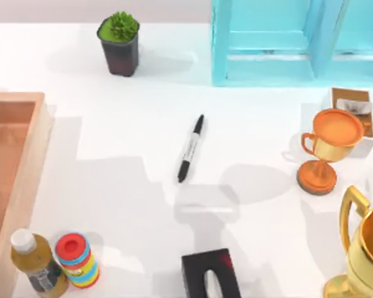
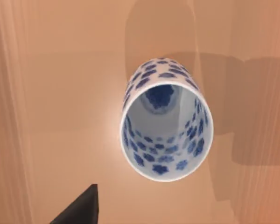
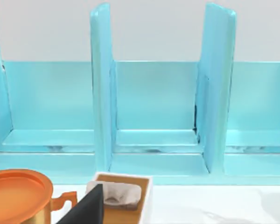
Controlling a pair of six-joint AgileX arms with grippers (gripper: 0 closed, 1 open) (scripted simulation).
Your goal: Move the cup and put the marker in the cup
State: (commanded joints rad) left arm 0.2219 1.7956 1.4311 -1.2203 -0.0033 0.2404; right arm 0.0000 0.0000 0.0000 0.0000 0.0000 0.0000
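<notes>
Nothing was done yet, we judged. The marker (image 1: 191, 148) lay untouched mid-table. The cup (image 2: 166, 122) stood upright on a wooden surface (image 2: 60, 93) beneath our left wrist. Finger state: we couldn't tell for either gripper.

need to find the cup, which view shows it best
The left wrist view: the cup stands upright on a wooden surface, seen from above with its mouth open. The top and right wrist views give nothing of it.
</notes>
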